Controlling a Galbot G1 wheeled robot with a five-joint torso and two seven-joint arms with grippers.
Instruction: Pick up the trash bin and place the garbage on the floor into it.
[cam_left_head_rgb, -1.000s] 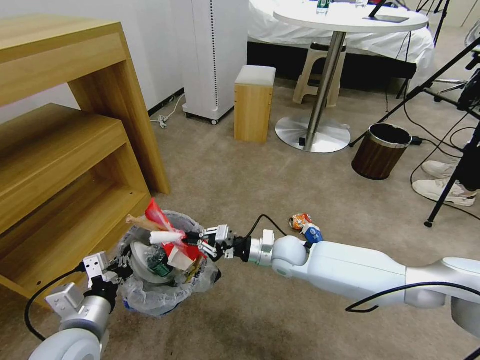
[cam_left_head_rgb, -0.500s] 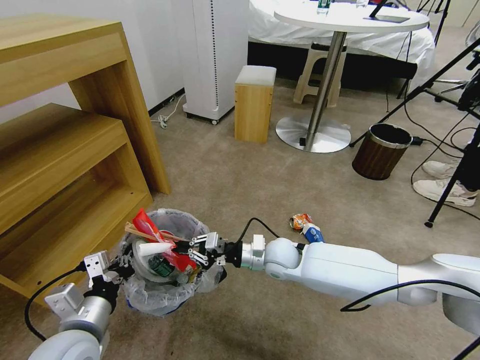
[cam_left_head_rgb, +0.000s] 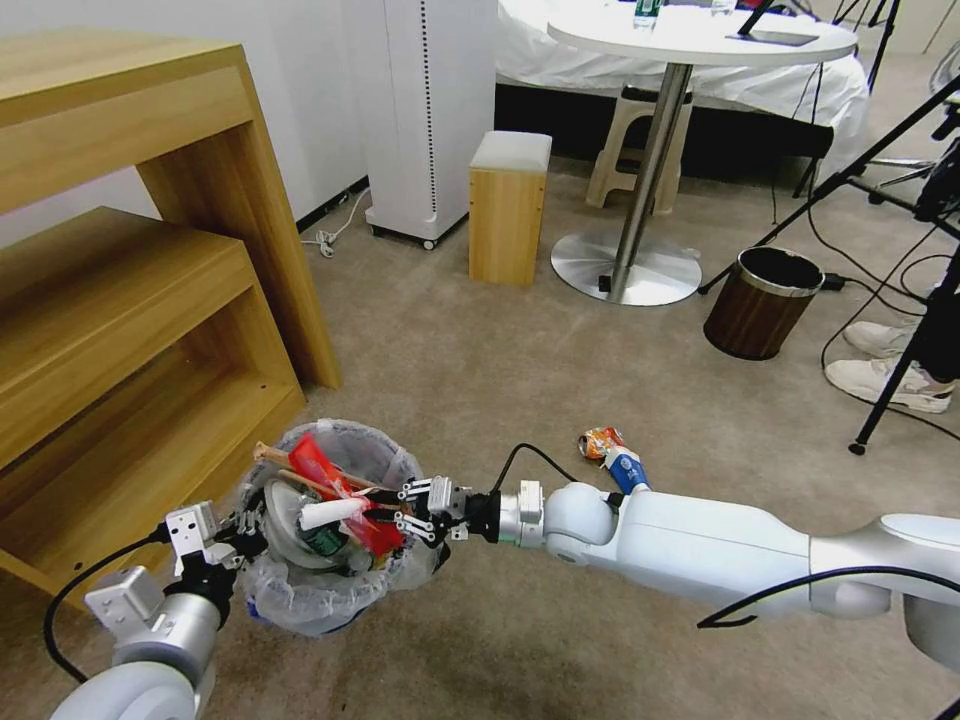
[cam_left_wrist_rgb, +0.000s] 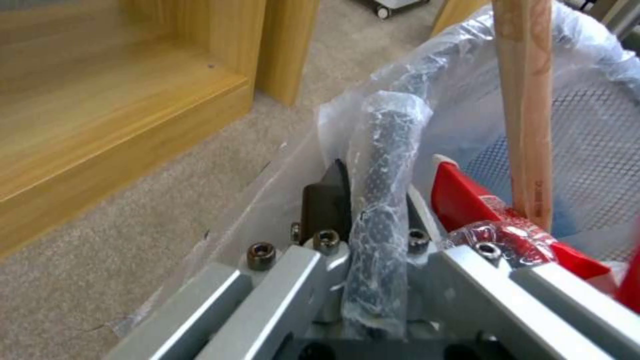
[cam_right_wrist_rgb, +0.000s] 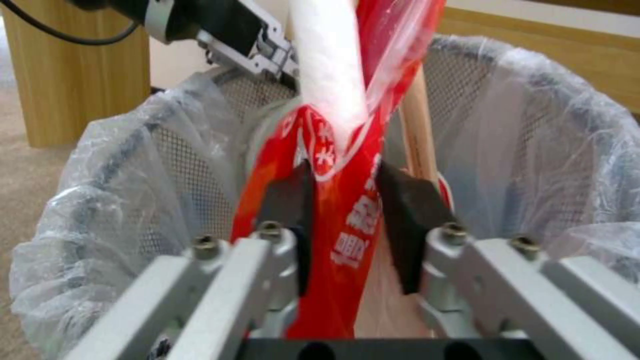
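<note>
Count: 1 lined trash bin (cam_left_head_rgb: 330, 590), 1 wood-grain bin (cam_left_head_rgb: 762, 303), 2 tools (left tool (cam_left_head_rgb: 232, 535), right tool (cam_left_head_rgb: 405, 510)), 1 crushed can and 1 blue-and-white container on floor (cam_left_head_rgb: 612, 452), 2 sneakers (cam_left_head_rgb: 885, 365), 2 wooden sticks (cam_left_head_rgb: 300, 470).

- The right arm (cam_left_head_rgb: 720, 550) had glossy white shells and a silver wrist collar.
- A black cable (cam_left_head_rgb: 525, 455) looped over its wrist.
- The right gripper (cam_right_wrist_rgb: 343, 220) had grey metal linkages, hex-head screws and black pads.
- The left gripper (cam_left_wrist_rgb: 363, 210) was built alike.
</note>
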